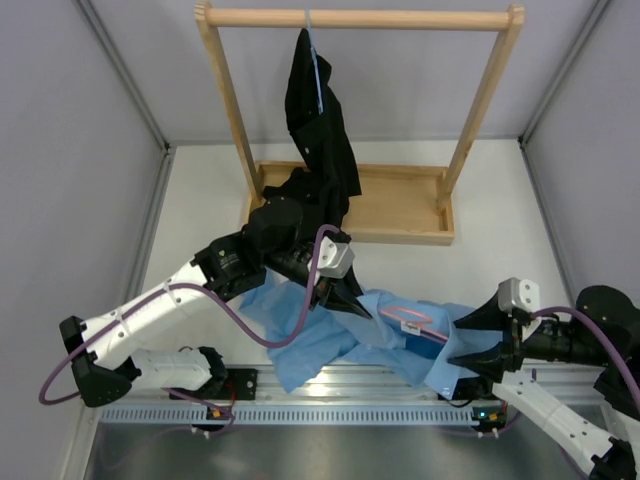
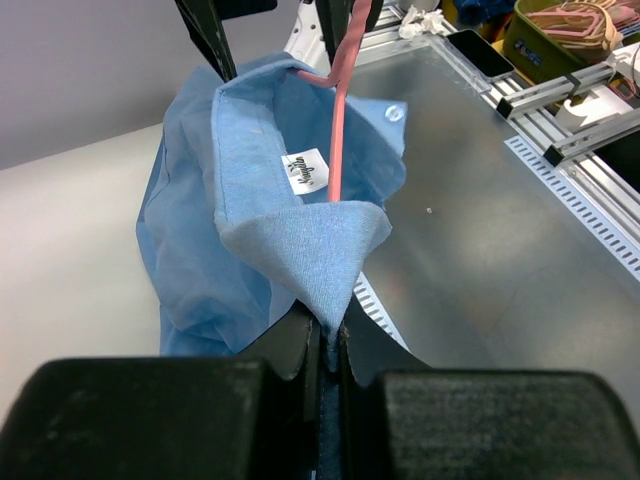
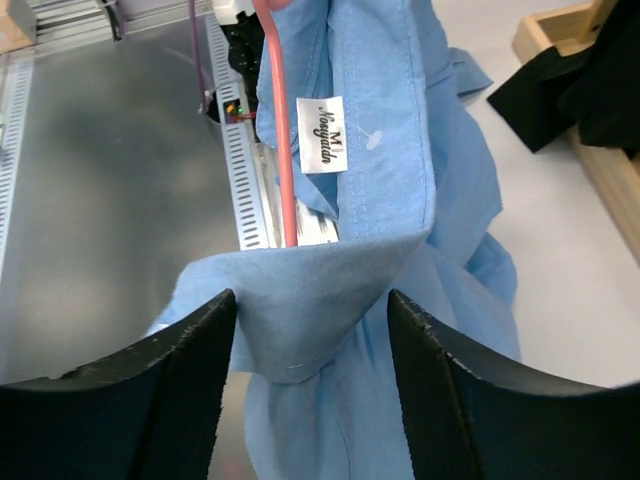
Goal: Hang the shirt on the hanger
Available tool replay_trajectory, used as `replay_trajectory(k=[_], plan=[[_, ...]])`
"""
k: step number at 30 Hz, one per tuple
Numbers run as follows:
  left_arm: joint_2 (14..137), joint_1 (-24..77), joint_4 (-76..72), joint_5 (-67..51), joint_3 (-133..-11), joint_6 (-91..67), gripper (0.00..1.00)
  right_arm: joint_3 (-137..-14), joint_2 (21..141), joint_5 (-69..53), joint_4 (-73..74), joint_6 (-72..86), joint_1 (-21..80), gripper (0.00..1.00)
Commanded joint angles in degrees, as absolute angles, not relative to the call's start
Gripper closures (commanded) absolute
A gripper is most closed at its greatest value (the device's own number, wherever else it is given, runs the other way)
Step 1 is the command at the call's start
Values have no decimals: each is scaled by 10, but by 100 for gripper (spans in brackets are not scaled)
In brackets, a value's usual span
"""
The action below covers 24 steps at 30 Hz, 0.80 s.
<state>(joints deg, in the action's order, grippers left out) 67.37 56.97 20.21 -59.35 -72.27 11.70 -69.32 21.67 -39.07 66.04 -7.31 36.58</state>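
Thin blue cloth, soft and light: the shirt (image 1: 330,340) hung above the near edge of the table (image 1: 500,240), between the two arms. Judged limp and likely to slip off bare wire; best hold is the doubled collar (image 2: 300,240) edge. Left gripper (image 2: 325,335) was clamped tight on a collar fold. Right gripper (image 3: 310,300) stood spread wide, with collar cloth lying between its fingers and apparently unpinched. The hanger (image 3: 281,150), pink wire, ran inside the collar opening. Farther back, a black garment (image 1: 320,130) hung on the wooden rack (image 1: 360,18).

The left fingers (image 2: 285,350) pinch the shirt (image 2: 250,230) collar (white label (image 2: 304,171) showing), the hanger (image 2: 337,140) running inside it.
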Motion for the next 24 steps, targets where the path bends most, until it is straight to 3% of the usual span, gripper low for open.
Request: replay_trajectory(k=[1,6,15,16,17,19,23,24], plan=[[654,570,159,-644,-745,122,100,-676,222,-432,637,-67,373,42],[659,570,148,-641,-744,109,100,-668,224,-474,600,-69,373,52],[650,570,89,-606,-724,62,100,-633,200,-497,548,-55,373,59],[649,570,81,-603,-721,59,100,-631,201,-497,548,-55,373,62],[644,570,67,-601,-714,52,100,-630,201,-486,550,-56,373,74],[642,570,62,-592,-711,47,100,-634,197,-466,551,-56,373,84],[637,570,61,-572,-702,48,100,-652,184,-371,548,-53,373,100],[635,570,61,-566,-697,48,100,-661,182,-351,548,-50,372,100]])
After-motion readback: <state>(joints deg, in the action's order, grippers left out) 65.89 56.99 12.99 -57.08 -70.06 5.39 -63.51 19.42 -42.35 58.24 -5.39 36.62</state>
